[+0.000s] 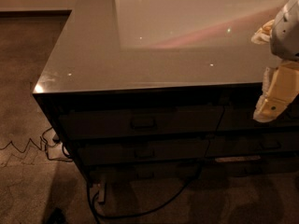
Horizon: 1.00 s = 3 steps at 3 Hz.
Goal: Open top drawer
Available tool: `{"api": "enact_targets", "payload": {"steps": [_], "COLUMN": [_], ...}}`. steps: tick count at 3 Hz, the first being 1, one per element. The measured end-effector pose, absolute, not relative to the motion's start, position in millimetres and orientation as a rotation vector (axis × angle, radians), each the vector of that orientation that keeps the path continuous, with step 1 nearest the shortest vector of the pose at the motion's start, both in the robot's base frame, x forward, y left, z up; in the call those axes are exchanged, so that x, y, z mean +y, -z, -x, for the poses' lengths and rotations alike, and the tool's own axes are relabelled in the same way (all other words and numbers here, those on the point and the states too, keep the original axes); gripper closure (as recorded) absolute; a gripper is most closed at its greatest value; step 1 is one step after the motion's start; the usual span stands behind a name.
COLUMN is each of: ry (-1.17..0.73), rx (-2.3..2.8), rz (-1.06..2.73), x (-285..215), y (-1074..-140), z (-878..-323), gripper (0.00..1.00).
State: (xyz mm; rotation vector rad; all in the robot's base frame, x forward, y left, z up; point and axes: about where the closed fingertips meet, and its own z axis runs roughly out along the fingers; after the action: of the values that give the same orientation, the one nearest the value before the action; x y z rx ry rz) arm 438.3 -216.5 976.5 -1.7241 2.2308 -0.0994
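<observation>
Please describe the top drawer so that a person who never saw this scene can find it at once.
Find the dark cabinet with the glossy top. The top drawer is the wide front on its left side, left of the pale gripper, with a small loop handle at its middle. Unlike the similar fronts below, it sits directly under the top.

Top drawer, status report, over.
Claw at right, above drawer height, off the handle. Top drawer shut. Cable hangs down between them.
</observation>
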Motion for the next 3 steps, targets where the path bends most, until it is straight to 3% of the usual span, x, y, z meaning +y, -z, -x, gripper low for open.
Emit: {"api": "enact_targets", "payload": {"steps": [3], "ry": [0.062], "rx": [2.127], "rz": [1.787], "x": [-199], "y": [-952], "z": [-435], "gripper": [0.00]}}
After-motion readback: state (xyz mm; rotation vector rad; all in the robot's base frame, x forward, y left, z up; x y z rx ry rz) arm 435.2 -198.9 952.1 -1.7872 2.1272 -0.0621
